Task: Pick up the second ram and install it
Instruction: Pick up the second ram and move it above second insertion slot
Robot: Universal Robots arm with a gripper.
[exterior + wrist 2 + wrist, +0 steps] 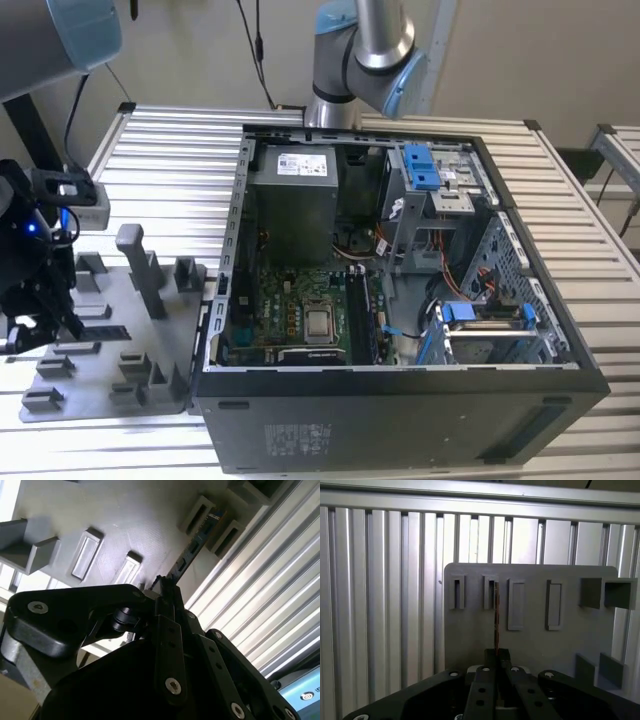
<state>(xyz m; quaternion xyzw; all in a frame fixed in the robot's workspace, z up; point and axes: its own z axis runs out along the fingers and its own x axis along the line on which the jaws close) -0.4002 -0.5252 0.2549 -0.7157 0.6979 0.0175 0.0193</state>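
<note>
Item: second ram [496,615], thin dark stick seen edge-on, far end above grey blocks of fixture plate [535,650], near end in tool [496,656]. State of tool: clenched on the stick, nearly closed (judged from both wrist views). Position: the exterior view's left, well apart from computer case [400,420] on worktop [170,140]. Progress: grasp made; lifted clear, not yet installed.

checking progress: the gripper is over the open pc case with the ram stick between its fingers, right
No: the gripper is over the grey fixture tray, not the pc case, as the first wrist view shows. It does hold the second ram.
</note>
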